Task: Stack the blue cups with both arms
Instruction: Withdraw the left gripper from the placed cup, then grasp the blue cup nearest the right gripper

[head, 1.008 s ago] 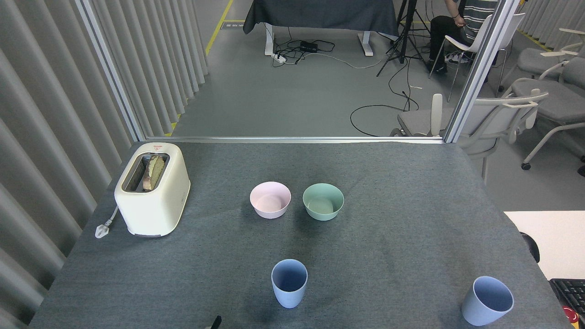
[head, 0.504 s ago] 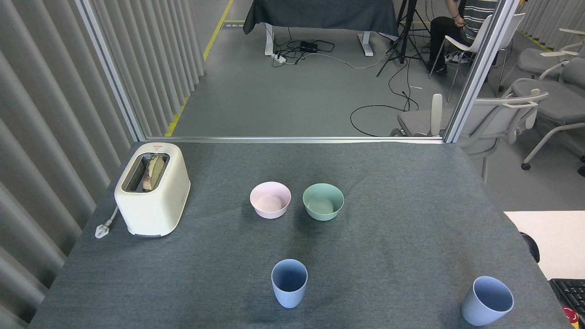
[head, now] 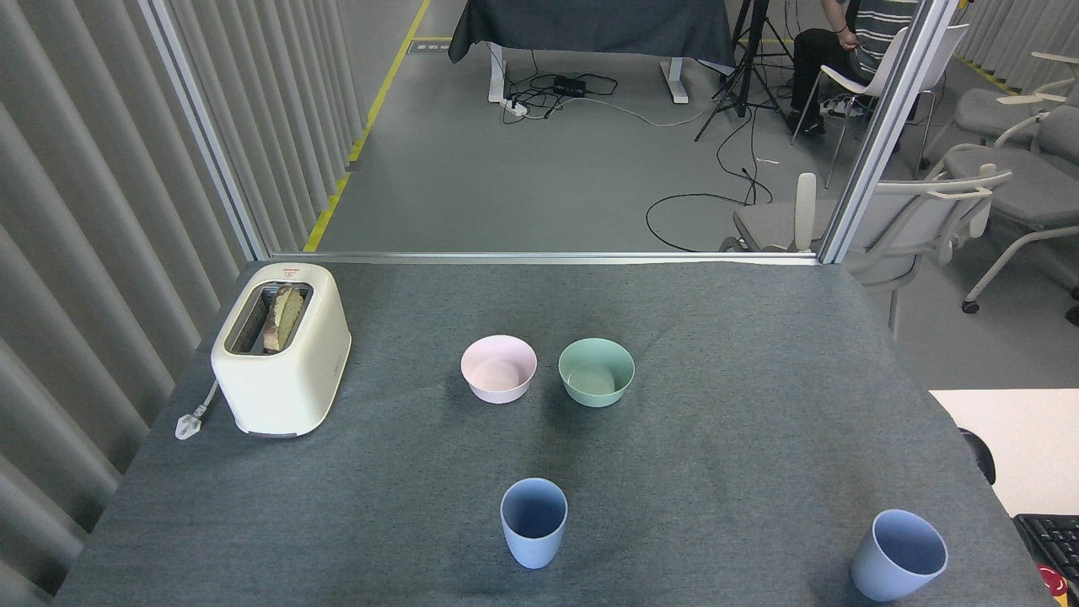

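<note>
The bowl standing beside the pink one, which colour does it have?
Mint green. The bowl shows plainly in the head view, the only view here.

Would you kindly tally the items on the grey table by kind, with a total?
Pale blue tapered plastic cups: 2
Round bowls: 2, one pink, one mint-green
Cream toaster holding bread: 1
Total: 5

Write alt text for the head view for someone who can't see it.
Two blue cups stand upright and apart on a grey table, one near centre, one at the right corner. Behind them sit a pink bowl and mint-green bowl; a cream toaster holding bread stands left. No robot arm shows.
</note>
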Controlling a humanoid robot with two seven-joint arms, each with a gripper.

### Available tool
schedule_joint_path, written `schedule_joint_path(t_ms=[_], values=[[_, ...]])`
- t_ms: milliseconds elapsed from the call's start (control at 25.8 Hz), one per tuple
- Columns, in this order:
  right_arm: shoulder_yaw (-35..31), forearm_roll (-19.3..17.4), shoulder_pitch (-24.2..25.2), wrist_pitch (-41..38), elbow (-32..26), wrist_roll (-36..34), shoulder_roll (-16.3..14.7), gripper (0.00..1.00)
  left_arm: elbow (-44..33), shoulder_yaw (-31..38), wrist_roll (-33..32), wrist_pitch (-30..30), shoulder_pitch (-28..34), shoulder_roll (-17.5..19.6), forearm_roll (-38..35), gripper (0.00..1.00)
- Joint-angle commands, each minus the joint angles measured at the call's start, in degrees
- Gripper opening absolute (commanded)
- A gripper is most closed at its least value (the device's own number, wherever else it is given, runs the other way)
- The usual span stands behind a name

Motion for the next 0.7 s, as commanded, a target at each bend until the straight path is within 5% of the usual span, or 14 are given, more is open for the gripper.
schedule_joint_path(t_ms=[0, 659], values=[[0.02, -2.24, -1.57, 1.41, 1.87, 0.09, -0.45, 1.0, 0.0, 0.26, 0.08, -0.09, -0.02, 0.03, 0.29, 1.0], [0.02, -3.56, -8.16, 3.26, 5.12, 3.07, -2.64, 1.0, 0.61, 0.53, 0.08, 0.0, -0.1, 0.03, 0.29, 1.0]])
